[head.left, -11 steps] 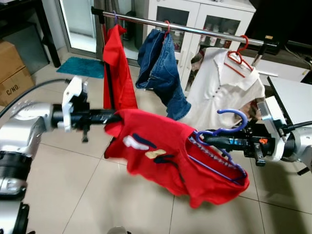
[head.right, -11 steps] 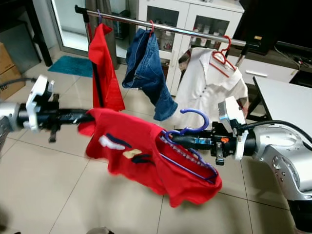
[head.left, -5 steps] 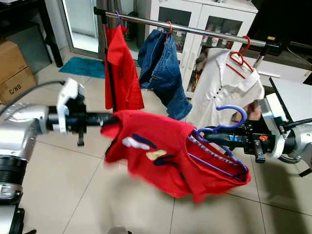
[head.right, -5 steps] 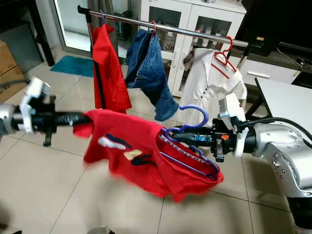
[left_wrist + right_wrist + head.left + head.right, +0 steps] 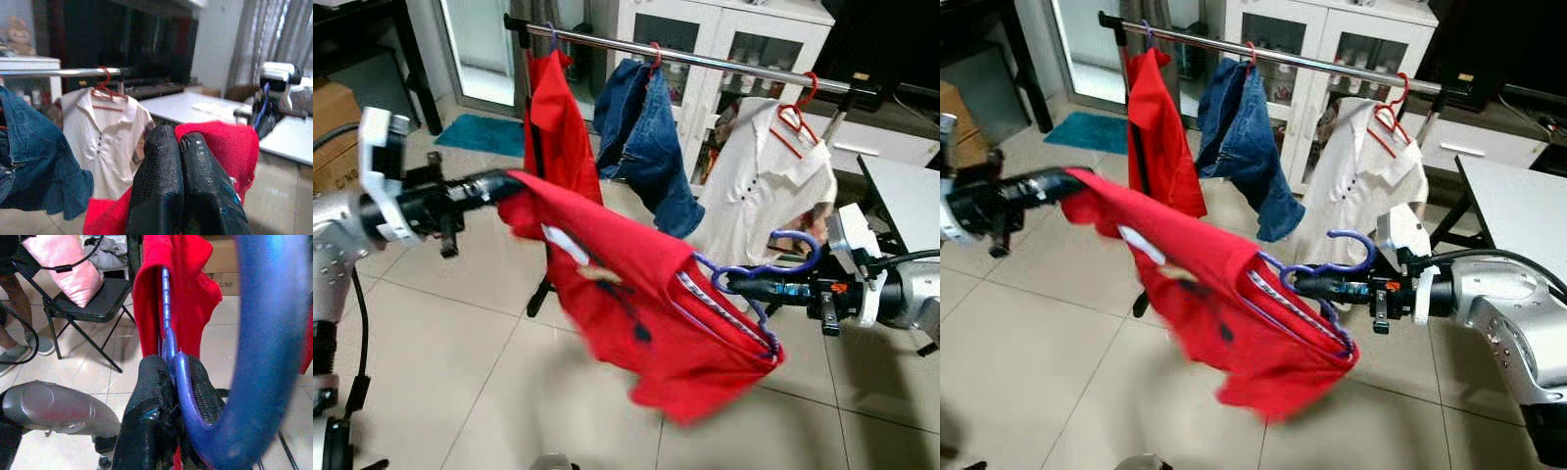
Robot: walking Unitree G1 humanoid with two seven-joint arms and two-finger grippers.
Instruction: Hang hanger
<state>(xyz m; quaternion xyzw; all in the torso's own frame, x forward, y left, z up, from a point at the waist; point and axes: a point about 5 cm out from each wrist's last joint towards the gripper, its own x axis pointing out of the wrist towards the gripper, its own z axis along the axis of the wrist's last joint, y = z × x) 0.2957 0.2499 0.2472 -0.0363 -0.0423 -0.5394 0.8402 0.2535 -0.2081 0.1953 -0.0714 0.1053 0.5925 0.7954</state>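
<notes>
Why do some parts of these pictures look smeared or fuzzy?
In the eye views the red shirt is motion-smeared at its lower hem, while the clothes rail stays sharp. In the right wrist view the purple hanger hook is a soft blur, too close to the lens. In the left wrist view the pincer fingers look soft.

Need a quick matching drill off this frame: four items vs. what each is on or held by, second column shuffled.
Items:
1. red T-shirt
2. white blouse
3. jeans
4. purple hanger

States:
a. hanging from the clothes rail by a red hook, beside the blouse
b. on a red hanger on the rail
c. stretched between both grippers
d. pinched at its neck by the right gripper

Pairs: 1-c, 2-b, 3-a, 4-d. The left gripper holds the shirt's far corner.
</notes>
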